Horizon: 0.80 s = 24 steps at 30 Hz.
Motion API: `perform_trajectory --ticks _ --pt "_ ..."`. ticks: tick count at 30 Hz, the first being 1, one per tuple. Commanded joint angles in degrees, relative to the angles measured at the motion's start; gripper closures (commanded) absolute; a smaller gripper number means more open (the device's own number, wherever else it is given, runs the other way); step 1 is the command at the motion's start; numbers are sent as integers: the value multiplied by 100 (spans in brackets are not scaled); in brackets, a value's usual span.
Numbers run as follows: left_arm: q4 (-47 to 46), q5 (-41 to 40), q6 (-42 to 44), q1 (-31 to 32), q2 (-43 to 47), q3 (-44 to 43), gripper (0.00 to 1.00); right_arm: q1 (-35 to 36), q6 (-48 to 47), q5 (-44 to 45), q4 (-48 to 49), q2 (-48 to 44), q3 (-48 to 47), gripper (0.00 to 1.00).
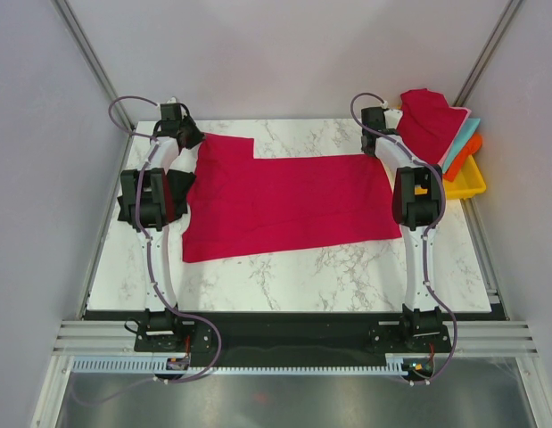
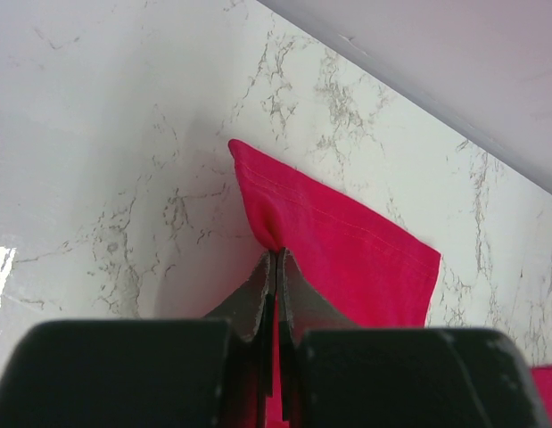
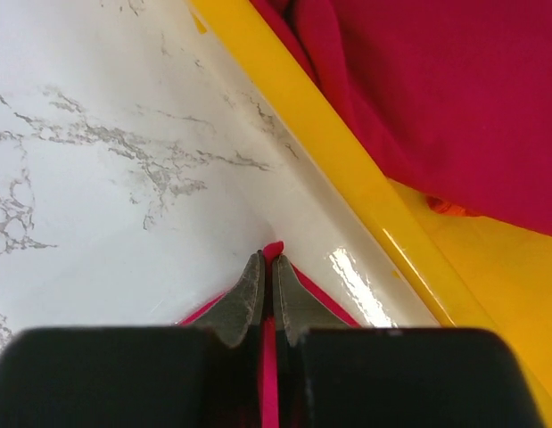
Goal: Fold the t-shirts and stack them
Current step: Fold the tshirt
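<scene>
Top external view: crimson t-shirt point(image 1: 289, 205) spread flat on desk point(image 1: 347, 272), long axis left-to-right; left end effector point(image 2: 276, 260) clamped on its far-left corner; right end effector point(image 3: 267, 263) clamped on its far-right corner; cloth lies nearward of both.

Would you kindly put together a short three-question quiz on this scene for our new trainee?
1. True or false: the left gripper hangs open, holding nothing.
2. What does the right gripper pinch? A) an edge of the spread crimson t-shirt; B) a sheet of paper; C) nothing.
3. Fill in: the top shirt of the pile in the yellow tray is ____ in colour.
Key: 1 false, it is shut on the spread crimson t-shirt; 2 A; 3 crimson.
</scene>
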<state>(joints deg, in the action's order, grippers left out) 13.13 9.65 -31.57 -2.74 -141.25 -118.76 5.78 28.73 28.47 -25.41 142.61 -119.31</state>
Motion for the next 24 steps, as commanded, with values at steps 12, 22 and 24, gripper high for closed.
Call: perform_trajectory --ticks 12,22,24 --pt "-838 502 134 19 1108 538 98 -103 159 247 -114 -733 355 100" --pt "-908 696 679 72 1873 1258 98 -121 387 -17 -78 -1173 1005 100" --pt "-917 784 687 72 1995 1329 98 -139 414 -78 -52 -1296 1102 100"
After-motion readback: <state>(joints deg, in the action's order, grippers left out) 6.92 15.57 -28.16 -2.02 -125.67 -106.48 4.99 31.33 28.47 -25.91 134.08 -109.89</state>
